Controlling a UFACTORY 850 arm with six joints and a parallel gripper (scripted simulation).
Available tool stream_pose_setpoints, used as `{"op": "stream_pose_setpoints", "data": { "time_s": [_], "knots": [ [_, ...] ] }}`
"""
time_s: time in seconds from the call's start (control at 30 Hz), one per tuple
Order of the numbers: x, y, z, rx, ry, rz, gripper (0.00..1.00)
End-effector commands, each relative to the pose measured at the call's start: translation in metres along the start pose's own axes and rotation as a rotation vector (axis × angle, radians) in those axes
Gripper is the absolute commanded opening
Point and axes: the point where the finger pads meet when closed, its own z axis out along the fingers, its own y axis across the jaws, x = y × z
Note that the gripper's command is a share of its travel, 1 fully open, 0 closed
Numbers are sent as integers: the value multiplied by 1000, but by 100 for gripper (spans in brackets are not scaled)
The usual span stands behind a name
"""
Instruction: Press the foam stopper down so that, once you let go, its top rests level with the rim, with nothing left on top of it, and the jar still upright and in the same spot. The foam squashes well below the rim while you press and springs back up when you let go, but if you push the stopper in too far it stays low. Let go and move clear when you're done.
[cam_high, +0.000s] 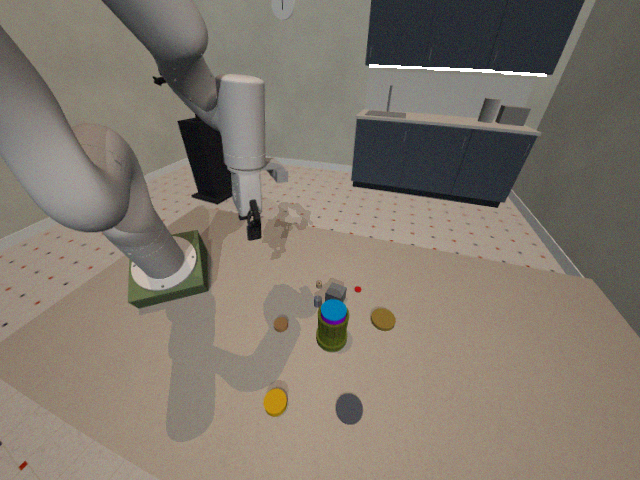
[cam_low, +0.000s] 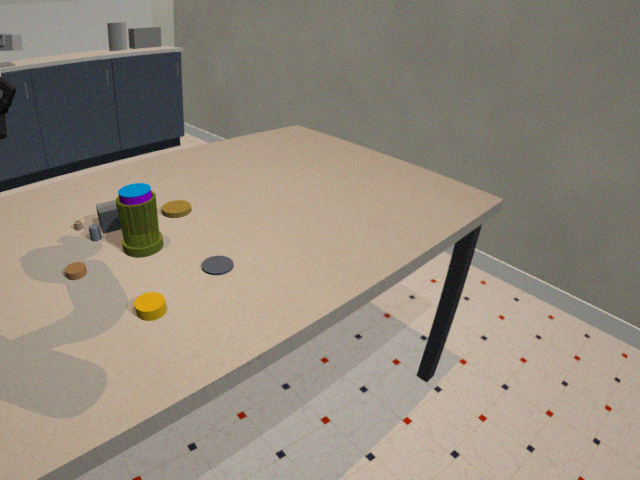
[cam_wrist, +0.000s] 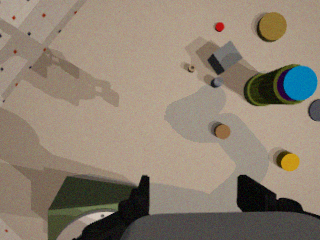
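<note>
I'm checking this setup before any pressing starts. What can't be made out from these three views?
- How deep the purple stopper sits in the green jar: the jar wall hides it in every view.
- What the blue disc is: cannot tell.
- The claw: cut off by the exterior view's left edge.
- The tiny tan piece: too small to identify.

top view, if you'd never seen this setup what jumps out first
The big pale arm fills the left side, rising from a green base at the table's back left, its gripper open and empty high above the far edge. Mid-table stands the olive ribbed jar, upright, with a bright blue stopper over a purple band, standing above the rim. Flat discs lie around it: yellow, grey, mustard.
</note>
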Motion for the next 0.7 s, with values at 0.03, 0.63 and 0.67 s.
{"op": "stream_pose_setpoints", "data": {
  "time_s": [0.03,0.63,0.67],
  "knots": [
    [1,0,0,0,1,0,100],
    [16,15,1,-3,11,68,0],
    [33,31,3,-5,21,140,0]
  ]
}}
